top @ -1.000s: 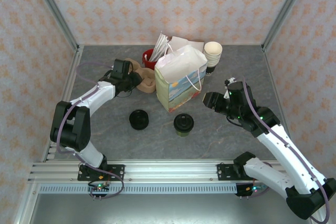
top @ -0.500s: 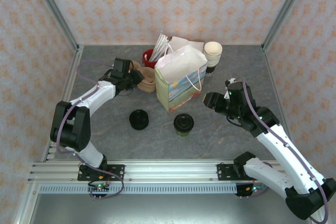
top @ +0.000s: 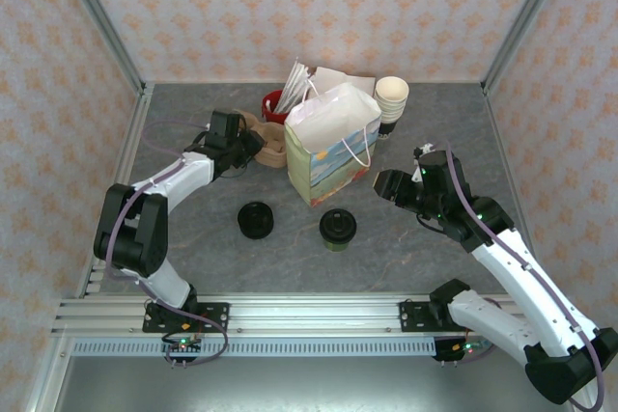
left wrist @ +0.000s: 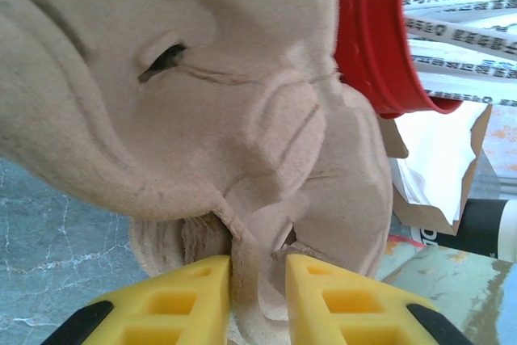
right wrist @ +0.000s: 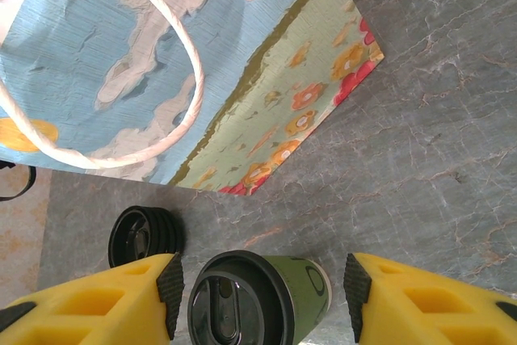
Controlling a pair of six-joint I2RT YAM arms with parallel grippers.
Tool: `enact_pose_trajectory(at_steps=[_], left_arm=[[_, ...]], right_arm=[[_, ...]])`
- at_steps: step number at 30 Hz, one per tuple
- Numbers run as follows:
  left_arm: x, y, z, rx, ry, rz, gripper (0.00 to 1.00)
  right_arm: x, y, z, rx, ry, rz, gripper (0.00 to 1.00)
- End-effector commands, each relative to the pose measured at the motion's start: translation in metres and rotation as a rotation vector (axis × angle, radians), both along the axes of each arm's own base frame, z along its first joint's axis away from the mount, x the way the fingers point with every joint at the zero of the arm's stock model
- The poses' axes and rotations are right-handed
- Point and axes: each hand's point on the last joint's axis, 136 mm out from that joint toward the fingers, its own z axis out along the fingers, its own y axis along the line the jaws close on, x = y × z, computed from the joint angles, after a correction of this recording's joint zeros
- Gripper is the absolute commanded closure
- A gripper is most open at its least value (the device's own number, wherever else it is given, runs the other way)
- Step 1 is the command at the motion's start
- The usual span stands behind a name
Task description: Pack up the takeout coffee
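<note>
While the right pincer [right wrist: 260, 295] is hanging open beside the paper bag [top: 328, 147], the takeout coffee [top: 338, 228] is standing upright on the surface [top: 425, 258], in front of the bag, lining up between the yellow fingers [right wrist: 121, 305] but untouched. Meanwhile the left pincer [left wrist: 258, 280] is closing on the beige pulp tray [left wrist: 202, 78].

takeout coffee [right wrist: 254, 300] at 6 o'clock, between the spread jaws of the right gripper [right wrist: 262, 280], black round thing [right wrist: 145, 236] at 8, flowery paper bag [right wrist: 161, 62] at 11

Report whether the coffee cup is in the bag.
Out: the takeout coffee stands upright on the table, beside the paper bag.
</note>
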Motion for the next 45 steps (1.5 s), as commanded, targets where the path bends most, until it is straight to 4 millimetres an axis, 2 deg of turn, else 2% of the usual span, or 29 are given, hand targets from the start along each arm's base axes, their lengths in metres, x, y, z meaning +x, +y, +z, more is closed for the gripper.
enact_pose_trajectory(at_steps=[1,7,19,24,37,45], left_arm=[[0.003,-0.001,-0.007,-0.014,-0.001,0.037,0.76],[0.004,0.000,-0.008,-0.018,0.005,0.051,0.79],[0.005,0.000,-0.004,-0.019,0.001,0.058,0.96],[0.009,0.000,0.012,-0.027,-0.041,0.052,1.00],[0.009,0.002,0.070,0.007,-0.142,0.020,1.00],[0.004,0.005,0.088,0.043,-0.160,0.007,1.00]], right_arm=[[0.004,0.002,0.006,0.027,-0.016,-0.007,0.43],[0.005,0.004,0.005,0.031,-0.010,-0.005,0.43],[0.004,0.004,0.002,0.035,0.000,-0.008,0.43],[0.004,0.004,0.003,0.039,-0.001,-0.010,0.43],[0.003,0.001,0.006,0.041,-0.013,-0.018,0.43],[0.001,0.001,0.005,0.041,-0.012,-0.018,0.43]])
